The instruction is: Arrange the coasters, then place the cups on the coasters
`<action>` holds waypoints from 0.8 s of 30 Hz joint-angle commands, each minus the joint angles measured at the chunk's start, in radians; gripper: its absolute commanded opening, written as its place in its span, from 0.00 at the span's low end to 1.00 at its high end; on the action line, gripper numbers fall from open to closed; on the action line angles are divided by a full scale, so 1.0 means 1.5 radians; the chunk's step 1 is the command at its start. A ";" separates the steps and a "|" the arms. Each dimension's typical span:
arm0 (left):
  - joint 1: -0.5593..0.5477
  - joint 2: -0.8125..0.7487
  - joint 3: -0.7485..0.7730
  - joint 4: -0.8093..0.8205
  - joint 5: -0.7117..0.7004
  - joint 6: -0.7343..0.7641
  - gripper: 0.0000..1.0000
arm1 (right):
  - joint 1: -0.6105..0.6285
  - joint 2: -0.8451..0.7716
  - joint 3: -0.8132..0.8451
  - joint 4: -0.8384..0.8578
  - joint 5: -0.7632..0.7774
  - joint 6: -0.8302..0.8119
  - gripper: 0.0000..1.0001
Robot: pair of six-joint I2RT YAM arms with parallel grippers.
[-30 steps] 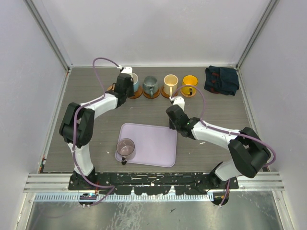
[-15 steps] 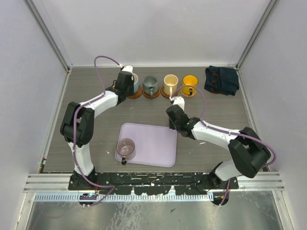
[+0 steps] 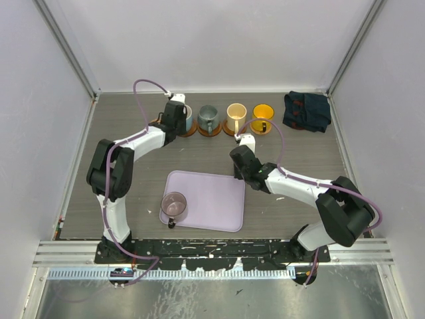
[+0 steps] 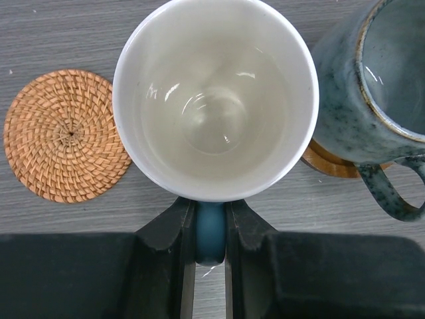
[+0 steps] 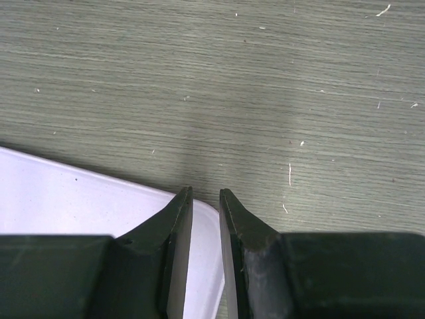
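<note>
My left gripper (image 4: 210,203) is shut on the handle of the light blue cup (image 4: 214,100), white inside, at the left end of the back row (image 3: 186,114). An empty woven coaster (image 4: 63,136) lies just left of it. To its right the grey-green cup (image 4: 372,100) stands on a coaster (image 4: 329,163). The cream cup (image 3: 236,114) and orange-yellow cup (image 3: 263,114) stand on coasters further right. What lies under the blue cup is hidden. The mauve cup (image 3: 174,205) sits on the lavender tray (image 3: 212,199). My right gripper (image 5: 206,193) hovers narrowly open and empty over the tray's far right corner (image 5: 199,219).
A dark blue cloth (image 3: 307,110) lies bunched in the back right corner. Walls enclose the table on three sides. The left arm's purple cable (image 3: 143,93) loops above the back left of the table.
My left gripper has hardly moved with the light blue cup. The right arm has not moved.
</note>
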 commanded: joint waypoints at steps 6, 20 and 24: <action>0.002 -0.014 0.042 0.072 -0.002 0.011 0.00 | 0.003 -0.013 0.006 0.035 -0.004 0.009 0.28; 0.002 -0.010 0.048 0.061 -0.004 0.009 0.29 | 0.003 -0.008 0.003 0.039 -0.014 0.013 0.28; 0.002 -0.013 0.048 0.058 -0.003 0.007 0.34 | 0.003 -0.007 0.004 0.040 -0.016 0.014 0.28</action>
